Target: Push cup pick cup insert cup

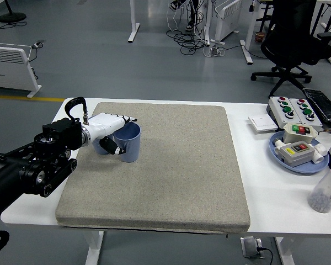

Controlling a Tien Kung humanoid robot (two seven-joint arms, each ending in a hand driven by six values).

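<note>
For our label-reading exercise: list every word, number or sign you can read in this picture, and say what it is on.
No text can be read.
Button boxes: coloured buttons only, any labels too small.
Control boxes in the blue tray: markings blurred.
Bottle: label unreadable.
Blue cups and robot hand: no print visible.

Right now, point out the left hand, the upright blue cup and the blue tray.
left hand (109, 126), head view, white back of the hand.
blue cup (131, 149), head view, front wall.
blue tray (308, 167), head view, near rim.
</note>
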